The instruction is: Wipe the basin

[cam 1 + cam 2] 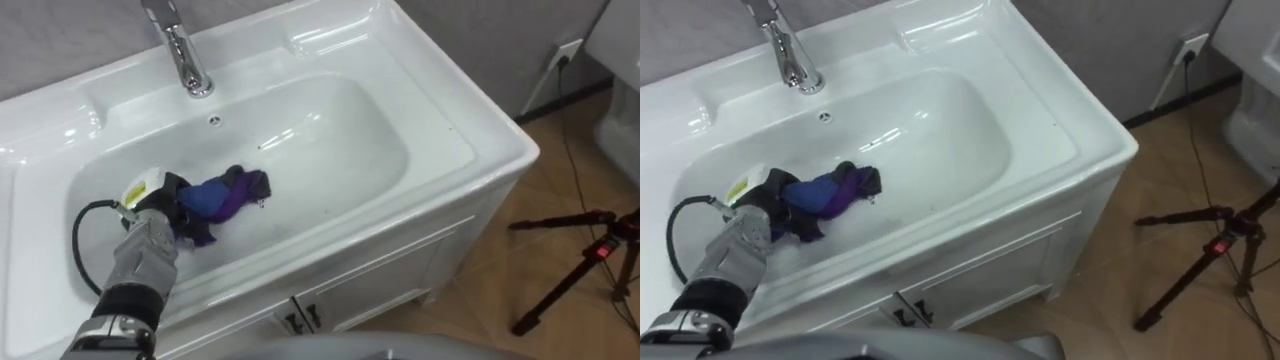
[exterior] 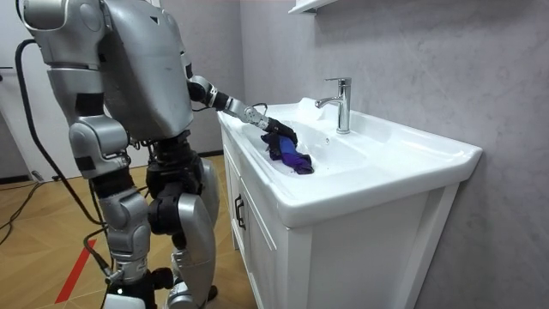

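A white basin is set in a white vanity top, with a chrome tap at its back rim. A crumpled blue and purple cloth lies on the basin's floor at the left. My left hand reaches in from the lower left, and its dark fingers are curled into the near end of the cloth. In the room view I stand at the vanity's front, left arm stretched out, with the hand on the cloth.
The vanity's cabinet doors are below the front edge. A black tripod stands on the wooden floor at the right. A wall socket with a cable is at the back right. The basin's right half is bare.
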`<state>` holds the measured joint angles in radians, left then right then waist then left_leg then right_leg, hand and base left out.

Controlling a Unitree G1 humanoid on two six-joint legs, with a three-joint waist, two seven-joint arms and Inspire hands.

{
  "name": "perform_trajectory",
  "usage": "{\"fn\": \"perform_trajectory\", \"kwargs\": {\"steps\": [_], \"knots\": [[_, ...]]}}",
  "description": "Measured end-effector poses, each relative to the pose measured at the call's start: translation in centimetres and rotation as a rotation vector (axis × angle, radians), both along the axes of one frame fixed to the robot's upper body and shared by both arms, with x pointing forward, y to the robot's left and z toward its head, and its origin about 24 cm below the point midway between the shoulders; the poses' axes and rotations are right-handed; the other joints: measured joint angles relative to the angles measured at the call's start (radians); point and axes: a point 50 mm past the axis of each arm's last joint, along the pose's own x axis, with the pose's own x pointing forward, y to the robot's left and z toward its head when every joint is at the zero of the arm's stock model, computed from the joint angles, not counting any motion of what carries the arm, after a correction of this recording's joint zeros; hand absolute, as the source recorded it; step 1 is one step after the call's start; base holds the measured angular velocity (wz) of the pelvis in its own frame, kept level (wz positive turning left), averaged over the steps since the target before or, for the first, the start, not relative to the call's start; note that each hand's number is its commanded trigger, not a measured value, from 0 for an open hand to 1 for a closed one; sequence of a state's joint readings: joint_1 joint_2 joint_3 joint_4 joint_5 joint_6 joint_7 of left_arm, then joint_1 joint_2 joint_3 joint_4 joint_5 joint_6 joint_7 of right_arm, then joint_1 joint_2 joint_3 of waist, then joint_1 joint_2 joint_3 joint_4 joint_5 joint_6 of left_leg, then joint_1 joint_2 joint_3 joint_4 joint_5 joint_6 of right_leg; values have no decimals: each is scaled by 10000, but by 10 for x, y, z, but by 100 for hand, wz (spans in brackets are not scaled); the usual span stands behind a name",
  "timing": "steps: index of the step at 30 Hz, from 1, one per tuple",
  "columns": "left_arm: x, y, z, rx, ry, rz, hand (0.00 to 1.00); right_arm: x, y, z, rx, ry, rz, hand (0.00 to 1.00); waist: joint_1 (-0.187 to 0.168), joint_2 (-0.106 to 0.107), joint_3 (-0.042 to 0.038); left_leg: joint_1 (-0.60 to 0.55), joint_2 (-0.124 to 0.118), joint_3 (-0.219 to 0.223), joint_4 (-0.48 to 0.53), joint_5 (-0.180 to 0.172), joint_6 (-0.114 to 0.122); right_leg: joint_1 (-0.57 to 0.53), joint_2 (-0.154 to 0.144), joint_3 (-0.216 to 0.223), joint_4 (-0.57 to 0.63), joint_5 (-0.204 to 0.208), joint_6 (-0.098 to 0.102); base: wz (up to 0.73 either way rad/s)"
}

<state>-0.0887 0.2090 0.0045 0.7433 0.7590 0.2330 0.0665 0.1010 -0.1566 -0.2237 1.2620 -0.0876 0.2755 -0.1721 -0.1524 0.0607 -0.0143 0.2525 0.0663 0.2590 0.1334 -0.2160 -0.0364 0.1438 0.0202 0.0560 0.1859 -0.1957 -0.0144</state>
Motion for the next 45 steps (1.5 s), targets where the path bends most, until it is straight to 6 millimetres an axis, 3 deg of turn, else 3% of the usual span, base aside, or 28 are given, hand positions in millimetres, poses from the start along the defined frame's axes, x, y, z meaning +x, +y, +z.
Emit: {"fn": "perform_trajectory", "kwargs": {"steps": [8,17,24,26,27,28,45], "knots": [[-17,17,-2,129,-80,947,100,6,-4,2,-197,-774,-941,0,222,286,-119,43,54,59,1,0,0,24,67,115,-6,33,-56,-6],[-19,22,0,163,-210,1192,100,8,-8,3,-284,-1441,-1726,0,244,317,-90,36,133,-4,13,1,-2,124,120,-3,-156,3,-140,3],[-14,19,4,69,-245,843,100,11,-6,3,-209,-1947,-2291,0,222,289,-48,-54,114,-389,0,0,-3,160,73,-259,-176,-2,-155,10],[-12,17,4,78,-334,670,100,11,-6,3,-195,-2063,-2466,0,196,298,-10,-138,99,-471,3,0,-3,123,48,-328,-200,-11,-149,13],[-10,16,6,123,-435,562,100,13,-6,3,-181,-2192,-2615,0,198,309,86,-151,91,-486,3,0,-3,119,36,-340,-212,-15,-142,6],[-9,15,7,127,-505,522,100,12,-6,2,-154,-2245,-2758,0,195,309,133,-170,83,-491,3,0,-3,109,26,-354,-282,-20,-131,5],[3,3,22,717,-667,-703,100,9,3,-1,461,-2208,-2524,0,183,198,129,-477,35,-723,9,1,-4,100,-16,-618,-460,-8,-120,6]]}}
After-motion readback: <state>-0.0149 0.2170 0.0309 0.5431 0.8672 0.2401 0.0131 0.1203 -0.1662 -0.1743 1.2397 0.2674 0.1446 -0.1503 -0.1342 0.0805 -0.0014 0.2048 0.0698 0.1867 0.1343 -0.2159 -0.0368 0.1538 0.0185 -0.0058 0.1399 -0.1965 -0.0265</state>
